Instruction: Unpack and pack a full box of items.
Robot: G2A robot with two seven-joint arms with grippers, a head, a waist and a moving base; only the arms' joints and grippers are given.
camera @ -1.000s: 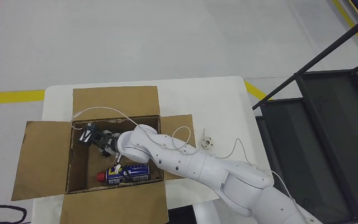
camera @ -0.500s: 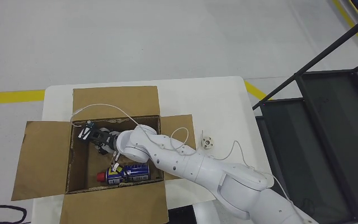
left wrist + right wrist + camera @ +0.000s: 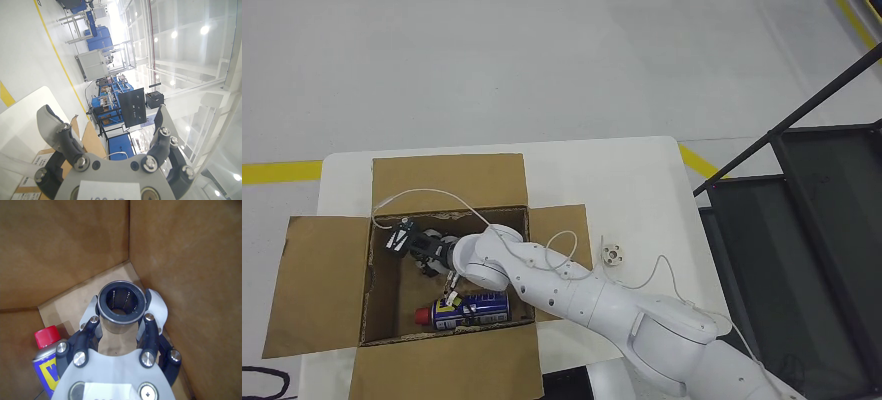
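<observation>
Our right gripper (image 3: 122,313) is clamped across the sides of a linear bearing (image 3: 122,302), low inside the box (image 3: 447,180) by its far left corner. We reckon that keeps it clear of the spray can (image 3: 470,310) lying along the near wall. Our left gripper (image 3: 103,109) gapes wide, holding nothing.

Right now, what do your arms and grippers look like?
The glossy white segmented right arm carries a thin white cable. The right gripper and left gripper each have grey curved finger plates, black linkages, silver screws and a white label.
</observation>
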